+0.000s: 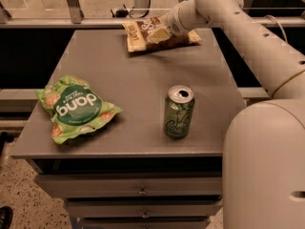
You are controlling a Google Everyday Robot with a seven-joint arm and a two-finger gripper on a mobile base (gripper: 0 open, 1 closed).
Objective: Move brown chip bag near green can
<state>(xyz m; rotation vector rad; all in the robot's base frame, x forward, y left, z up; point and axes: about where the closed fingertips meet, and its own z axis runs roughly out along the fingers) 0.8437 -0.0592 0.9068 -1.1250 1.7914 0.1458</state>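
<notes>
Pincer (162, 33) at brown chip bag (141, 33), behind green can (178, 113).

High view across table (138, 87), fingers (160, 34) open at brown chip bag (139, 36), far side

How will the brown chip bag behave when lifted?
Probably floppy: the brown chip bag looks crinkly and thin. Likely light, being puffy. The gripper is at its middle, near the far edge of the table, so its ends may sag.
</notes>
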